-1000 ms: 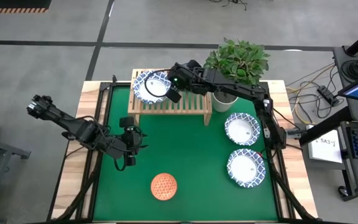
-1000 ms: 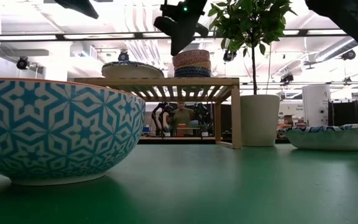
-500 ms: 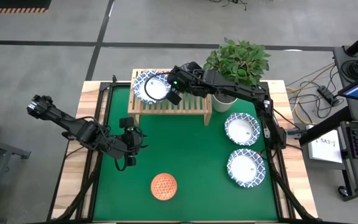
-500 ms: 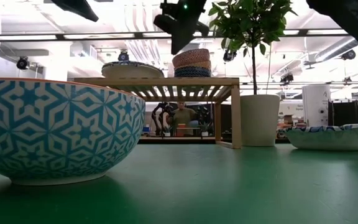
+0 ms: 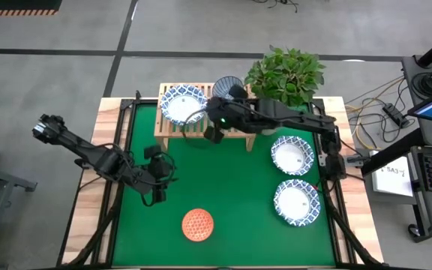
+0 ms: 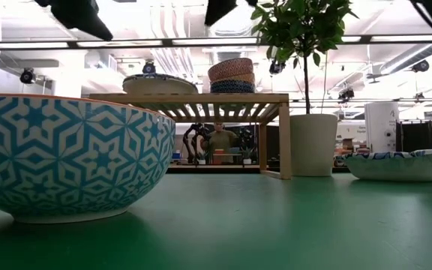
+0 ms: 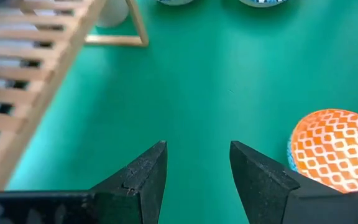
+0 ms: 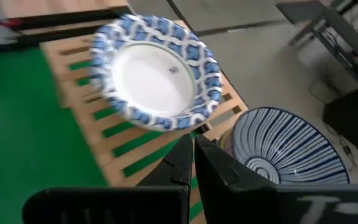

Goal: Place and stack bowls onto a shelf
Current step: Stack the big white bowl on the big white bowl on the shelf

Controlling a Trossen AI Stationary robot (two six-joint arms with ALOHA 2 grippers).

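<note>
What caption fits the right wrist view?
Shut right gripper above the shelf, facing a white bowl and striped bowl.

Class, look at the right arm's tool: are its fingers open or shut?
Shut. In the right wrist view the right tool shows both dark fingers pressed together, holding nothing.

A blue patterned rim is shown on the wide white bowl (image 8: 156,73); blue stripes on the small round bowl (image 8: 289,145); an orange lattice on the small bowl (image 7: 334,149).

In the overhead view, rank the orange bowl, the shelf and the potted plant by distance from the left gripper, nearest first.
From the left gripper:
1. Orange bowl, on the mat just beside it.
2. Shelf, at the mat's far edge.
3. Potted plant, at the far right corner.
</note>
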